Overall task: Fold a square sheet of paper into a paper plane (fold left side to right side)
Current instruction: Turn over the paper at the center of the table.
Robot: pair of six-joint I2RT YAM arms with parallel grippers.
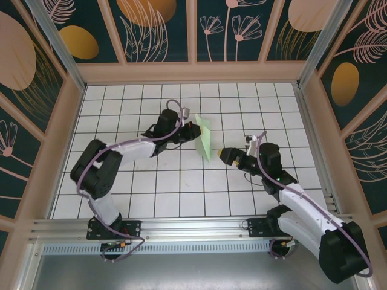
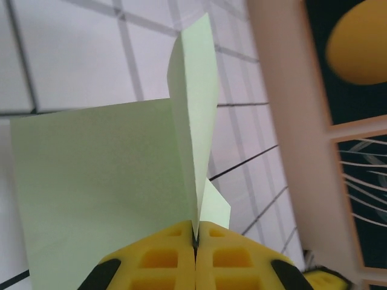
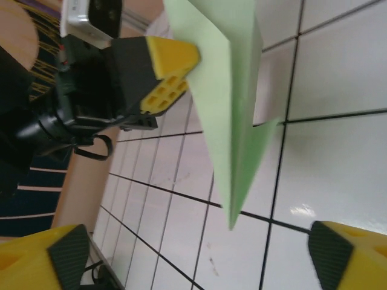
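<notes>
**Paper pinched left, right fingers wide beside it**

The left fingers [image 2: 181,257] are clamped on the paper [image 1: 204,140], a thin, pale green, creased sheet held up on edge rather than flat on the white grid table [image 1: 151,181]. Its long axis runs away from the arm bases. Its pointed near tip lies just left of the right fingers [image 1: 228,155], which gape wide and hold nothing. They look best placed to take the free flap.

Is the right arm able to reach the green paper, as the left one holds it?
Probably yes: the open right gripper faces the free pointed end of the paper, nothing between them; the left gripper pinches another edge.
</notes>
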